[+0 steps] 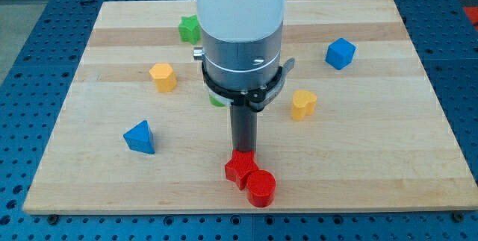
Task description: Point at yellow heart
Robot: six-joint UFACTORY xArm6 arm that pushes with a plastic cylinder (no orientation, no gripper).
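Approaching step: resting my tip (242,154) against red star (240,168), well apart from yellow heart (303,104). Needing travel toward view's upper right. No pincer fitted, state not applicable

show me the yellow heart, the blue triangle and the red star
yellow heart (303,104), camera view, on its top face
blue triangle (140,137), camera view, on its front face
red star (240,167), camera view, on its top face
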